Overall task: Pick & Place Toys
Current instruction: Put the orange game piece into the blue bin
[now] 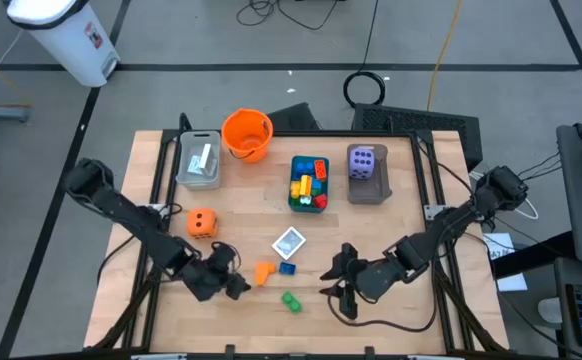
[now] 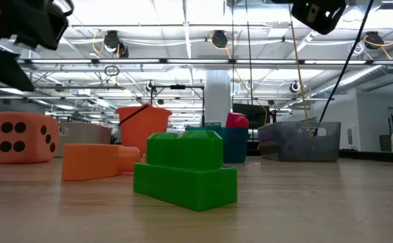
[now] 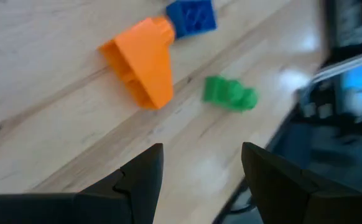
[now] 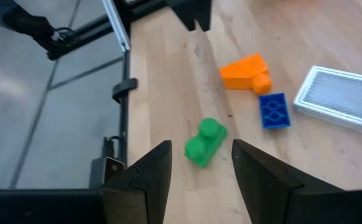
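A green brick (image 1: 291, 301) lies on the table near the front edge, between my two grippers. An orange brick (image 1: 263, 272) and a blue brick (image 1: 287, 267) lie just beyond it, and a white card (image 1: 289, 242) lies flat farther back. My left gripper (image 1: 237, 286) is open and empty, left of the green brick (image 3: 229, 93) and close to the orange brick (image 3: 140, 59). My right gripper (image 1: 333, 292) is open and empty, right of the green brick (image 4: 204, 143). An orange die (image 1: 202, 223) sits on the table at the left. A purple die (image 1: 366, 162) sits in a grey tray.
At the back stand a grey tray (image 1: 199, 160) holding cards, an orange bucket (image 1: 247, 135), a teal tray (image 1: 296, 200) with several bricks, and a grey tray (image 1: 369, 192) holding the purple die. The table's front edge is close to both grippers.
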`<move>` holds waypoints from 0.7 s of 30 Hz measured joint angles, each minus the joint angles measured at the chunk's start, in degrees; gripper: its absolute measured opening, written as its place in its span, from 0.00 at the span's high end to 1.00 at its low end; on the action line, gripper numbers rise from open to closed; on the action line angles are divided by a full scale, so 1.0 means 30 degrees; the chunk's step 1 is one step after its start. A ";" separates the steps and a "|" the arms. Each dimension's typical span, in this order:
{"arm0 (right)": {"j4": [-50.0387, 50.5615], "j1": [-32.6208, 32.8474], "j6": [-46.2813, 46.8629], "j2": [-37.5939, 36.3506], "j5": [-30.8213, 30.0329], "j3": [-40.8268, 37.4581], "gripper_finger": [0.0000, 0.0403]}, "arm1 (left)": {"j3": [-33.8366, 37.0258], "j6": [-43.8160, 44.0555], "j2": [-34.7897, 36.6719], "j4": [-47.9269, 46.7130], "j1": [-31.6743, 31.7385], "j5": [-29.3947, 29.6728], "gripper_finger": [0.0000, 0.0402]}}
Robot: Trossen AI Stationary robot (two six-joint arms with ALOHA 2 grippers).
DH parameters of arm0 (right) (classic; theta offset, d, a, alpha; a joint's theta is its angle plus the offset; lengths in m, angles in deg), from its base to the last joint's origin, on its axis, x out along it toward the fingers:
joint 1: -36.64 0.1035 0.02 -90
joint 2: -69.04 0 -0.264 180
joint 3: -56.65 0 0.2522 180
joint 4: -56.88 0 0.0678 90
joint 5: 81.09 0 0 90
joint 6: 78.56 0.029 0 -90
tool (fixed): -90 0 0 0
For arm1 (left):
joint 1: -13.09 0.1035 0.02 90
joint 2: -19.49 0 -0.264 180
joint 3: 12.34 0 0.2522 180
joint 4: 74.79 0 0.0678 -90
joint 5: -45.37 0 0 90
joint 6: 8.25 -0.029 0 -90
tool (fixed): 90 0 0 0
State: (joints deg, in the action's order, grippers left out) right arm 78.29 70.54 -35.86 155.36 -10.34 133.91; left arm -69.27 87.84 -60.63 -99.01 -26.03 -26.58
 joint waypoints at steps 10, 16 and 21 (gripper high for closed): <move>-0.1122 0.0120 0.0051 0.0007 0.0004 -0.0311 0.60 | 0.3398 0.1547 0.0204 0.4954 -0.0053 0.1890 0.44; -0.1125 0.0120 0.0051 0.0007 0.0008 -0.0311 0.60 | 0.3588 0.1395 -0.0474 0.5051 0.0165 0.1991 0.44; -0.1125 0.0062 -0.0015 0.0007 -0.0013 -0.0311 0.60 | 0.3589 0.1155 -0.1619 0.6683 0.0639 0.1529 0.44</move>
State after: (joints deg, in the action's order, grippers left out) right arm 74.91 70.73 -35.90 155.38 -10.38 132.97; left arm -58.50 91.31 -65.49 -78.96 -24.11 -22.00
